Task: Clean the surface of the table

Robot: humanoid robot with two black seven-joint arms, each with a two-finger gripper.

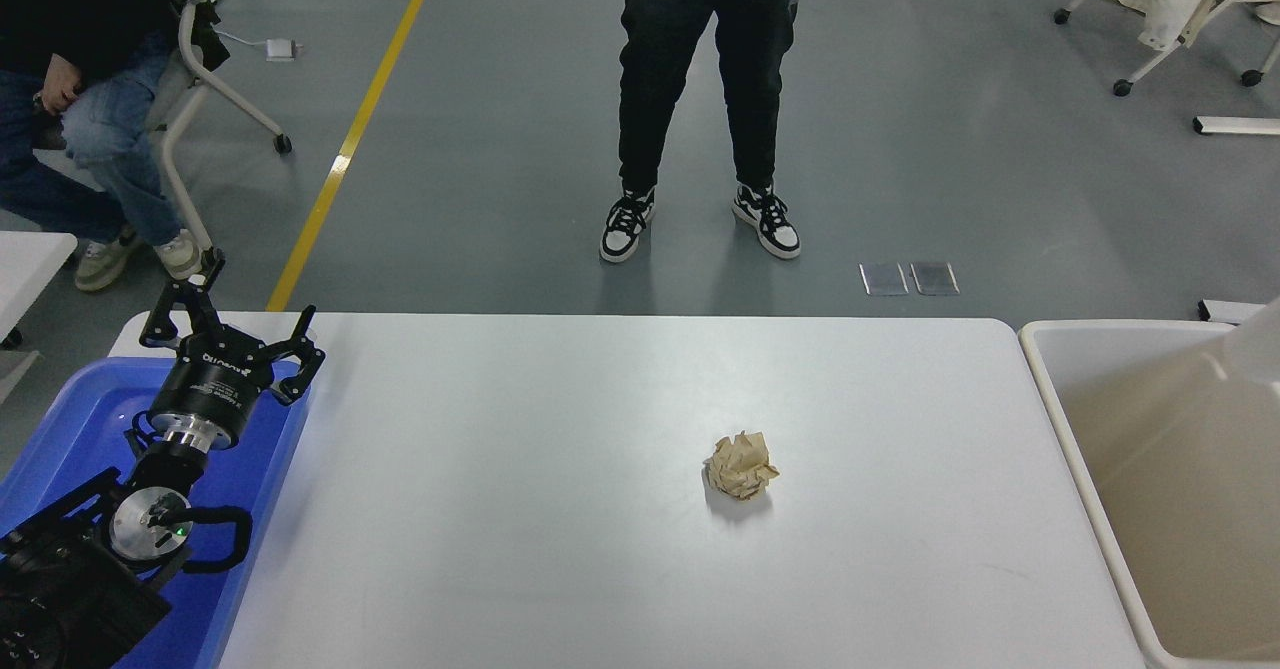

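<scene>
Matte white table surface (520, 509), crumpled tan paper ball (741, 465), left claw (228, 334) spread.

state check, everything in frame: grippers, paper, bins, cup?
left gripper: open, empty, parked over the blue tub
blue tub: nothing seen inside
crumpled paper ball: lying on the table surface, untouched
cream-white bin: open top, visible part empty
white cup: only an edge visible at the frame's right, above the bin
right gripper: out of view
</scene>
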